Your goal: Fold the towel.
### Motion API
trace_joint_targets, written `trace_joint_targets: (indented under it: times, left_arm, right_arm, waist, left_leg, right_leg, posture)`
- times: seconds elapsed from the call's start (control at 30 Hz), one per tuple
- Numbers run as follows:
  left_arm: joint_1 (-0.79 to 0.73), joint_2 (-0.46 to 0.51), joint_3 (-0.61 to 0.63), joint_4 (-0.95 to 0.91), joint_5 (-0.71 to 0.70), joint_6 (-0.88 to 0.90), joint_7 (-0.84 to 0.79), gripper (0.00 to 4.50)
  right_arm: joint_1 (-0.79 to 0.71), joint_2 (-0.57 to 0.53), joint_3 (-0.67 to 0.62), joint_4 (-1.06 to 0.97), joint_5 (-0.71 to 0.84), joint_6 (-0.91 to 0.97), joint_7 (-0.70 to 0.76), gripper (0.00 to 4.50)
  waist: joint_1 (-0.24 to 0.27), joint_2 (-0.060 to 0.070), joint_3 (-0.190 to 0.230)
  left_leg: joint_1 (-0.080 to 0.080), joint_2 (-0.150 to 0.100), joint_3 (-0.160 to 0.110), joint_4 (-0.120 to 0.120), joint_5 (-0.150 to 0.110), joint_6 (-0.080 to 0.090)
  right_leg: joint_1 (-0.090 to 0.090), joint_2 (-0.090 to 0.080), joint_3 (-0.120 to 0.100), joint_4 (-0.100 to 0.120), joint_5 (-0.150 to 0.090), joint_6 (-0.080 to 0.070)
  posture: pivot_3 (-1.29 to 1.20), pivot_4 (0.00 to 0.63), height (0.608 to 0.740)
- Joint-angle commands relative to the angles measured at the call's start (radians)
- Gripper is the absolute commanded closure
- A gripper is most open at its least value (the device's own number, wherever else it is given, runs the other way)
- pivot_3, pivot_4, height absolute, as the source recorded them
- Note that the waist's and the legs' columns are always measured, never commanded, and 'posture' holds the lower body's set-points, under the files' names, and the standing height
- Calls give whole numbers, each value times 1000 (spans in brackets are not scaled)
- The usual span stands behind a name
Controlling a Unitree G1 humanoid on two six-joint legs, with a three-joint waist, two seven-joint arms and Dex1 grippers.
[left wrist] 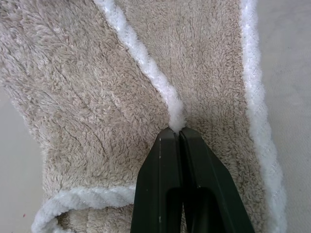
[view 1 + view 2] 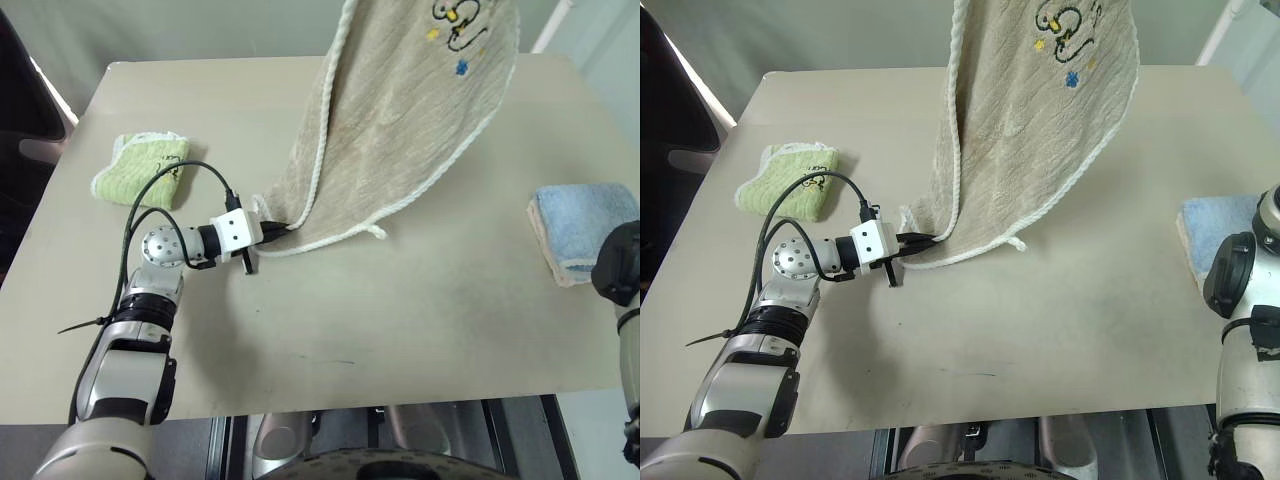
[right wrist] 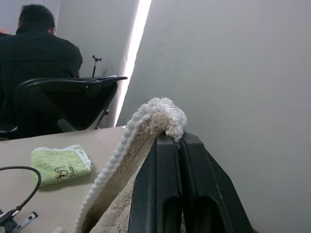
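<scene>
The towel (image 2: 400,120) hangs over the middle of the bench (image 2: 400,310), its top raised in the right pincer (image 3: 180,138) and its lowest corner touching the benchtop. At that corner the left pincer (image 2: 272,230) meets the towel from the left, clamped on its edging. A folded towel (image 2: 140,170) lies on the bench well to the left, near the far edge; another folded towel (image 2: 585,230) lies at the right edge. Beyond the bench's far left side a person (image 3: 39,53) sits in a chair (image 3: 63,102), facing away.

Bare table (image 2: 400,320) lies open in front; hanging towel (image 2: 400,130) blocks the middle, green towel (image 2: 140,168) and blue towel (image 2: 583,228) flank the sides
</scene>
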Motion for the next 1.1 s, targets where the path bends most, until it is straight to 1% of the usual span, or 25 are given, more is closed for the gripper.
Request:
trace_joint_targets:
  times: [0.03, 0.07, 0.1, 0.17, 0.2, 0.27, 0.3, 0.37, 0.43, 0.57, 0.67, 0.77, 0.93, 1.1]
  left_arm:
    - [-162, 29, 186, 21, -184, 162, 84, 4458]
    - [-197, 34, 222, 32, -220, 204, 96, 4458]
    - [-276, 46, 238, 76, -214, 219, 137, 4458]
    - [-357, 36, 241, 115, -193, 231, 174, 4458]
    - [-376, 32, 242, 127, -187, 233, 180, 4458]
    - [-384, 28, 247, 138, -181, 233, 178, 4458]
    - [-387, 27, 248, 142, -179, 232, 178, 4458]
    - [-384, -9, 260, 107, -223, 276, 138, 4458]
    - [-385, -29, 274, 79, -257, 326, 109, 4458]
    - [-416, -29, 290, 101, -265, 362, 108, 4458]
    - [-427, -29, 297, 110, -263, 375, 105, 4458]
    - [-470, -23, 301, 170, -247, 367, 120, 4458]
    - [-563, -3, 320, 291, -226, 361, 183, 4458]
    - [-615, 38, 331, 368, -200, 361, 228, 4458]
  right_arm:
    - [68, -54, -25, -48, -1, -38, 20, 4500]
    - [92, -65, -27, -49, -4, -48, 24, 4500]
    - [127, -80, -35, -43, -15, -55, 17, 4500]
    - [184, -92, -56, -49, -12, -50, -5, 4500]
    - [199, -95, -62, -51, -10, -50, -12, 4500]
    - [206, -96, -64, -55, -4, -52, -16, 4500]
    - [208, -97, -64, -56, -2, -53, -18, 4500]
    - [247, -68, -87, -94, 26, -21, -50, 4500]
    - [281, -49, -105, -122, 45, 1, -76, 4500]
    - [345, -49, -105, -136, 43, -5, -94, 4500]
    - [358, -54, -108, -131, 47, -15, -98, 4500]
    - [413, -95, -111, -63, 1, -76, -78, 4500]
    - [522, -162, -107, 72, -92, -242, -38, 4500]
    - [563, -204, -99, 194, -157, -344, -7, 4500]
  waist:
    - [5, -4, 1]
    - [7, -8, 1]
    - [11, -9, 1]
    - [13, -8, 1]
    - [13, -5, 0]
    - [12, 6, -3]
    - [11, 8, -3]
    - [10, 6, -2]
    - [10, 3, 0]
    - [10, 1, 1]
    - [10, 1, 1]
    - [12, 1, 1]
    - [18, 1, 1]
    - [15, 1, 1]
  left_leg:
    - [-1, 0, 0, 0, 0, 0]
    - [-3, 1, -1, 1, 2, 1]
    - [-4, 2, -1, 2, 2, 1]
    - [-5, 2, -1, 7, 2, 1]
    - [-5, 1, -1, 9, 2, 2]
    - [-5, -2, 2, 12, 2, 2]
    - [-5, -3, 3, 13, 2, 2]
    - [-5, -3, 4, 14, 2, 2]
    - [-6, -2, 3, 14, 2, 1]
    - [-8, -1, 3, 15, 2, 1]
    - [-8, -1, 3, 15, 2, 1]
    - [-7, -1, 3, 15, 2, 1]
    - [-8, -2, 2, 16, 2, 3]
    - [-8, -3, 3, 14, 2, 3]
  right_leg:
    - [0, 0, -1, 0, 0, 0]
    - [-1, 0, -2, 0, 0, 1]
    - [-1, 1, -3, 0, 1, 1]
    - [0, 1, -3, 0, 3, 1]
    - [0, 1, -2, 0, 3, 1]
    - [2, -2, 1, -1, 2, 3]
    - [2, -2, 2, -1, 1, 6]
    - [2, -3, 3, -1, 2, 11]
    - [2, -2, 2, -2, 3, 12]
    - [0, -2, 1, -1, 3, 12]
    - [0, -2, 2, -1, 4, 12]
    - [1, -2, 1, -2, 4, 13]
    - [2, -3, 2, -3, 5, 14]
    - [1, -2, 2, -3, 6, 14]
  posture:
    - [0, 150, 733]
    - [0, 150, 733]
    - [0, 150, 733]
    - [0, 150, 733]
    - [0, 150, 733]
    - [0, 150, 733]
    - [0, 150, 733]
    - [0, 150, 733]
    - [0, 150, 733]
    - [0, 150, 733]
    - [0, 150, 733]
    - [0, 150, 733]
    - [0, 150, 733]
    - [0, 150, 733]
